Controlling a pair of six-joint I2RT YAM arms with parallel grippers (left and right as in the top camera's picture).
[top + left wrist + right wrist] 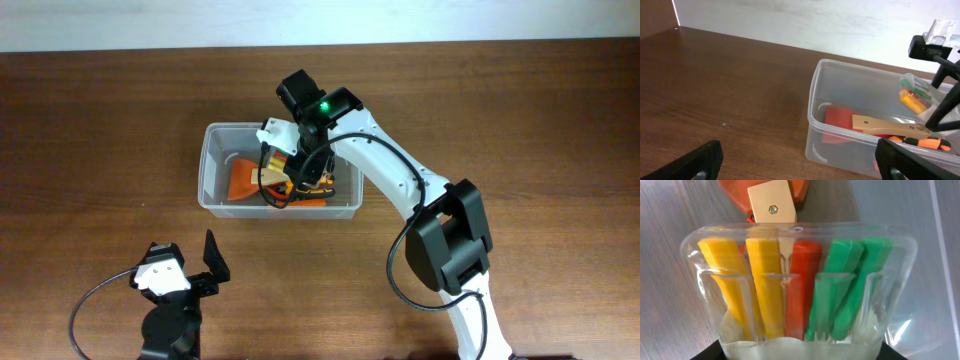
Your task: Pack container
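Pincer of right arm (pixel 305 165), bent over container (pixel 205 172), holds blister pack (pixel 795 290).

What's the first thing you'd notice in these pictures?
A clear pack of bright yellow, red and green pieces fills the right wrist view, gripped in the right claw over the container. Inside the container lies an orange scraper with a wooden handle.
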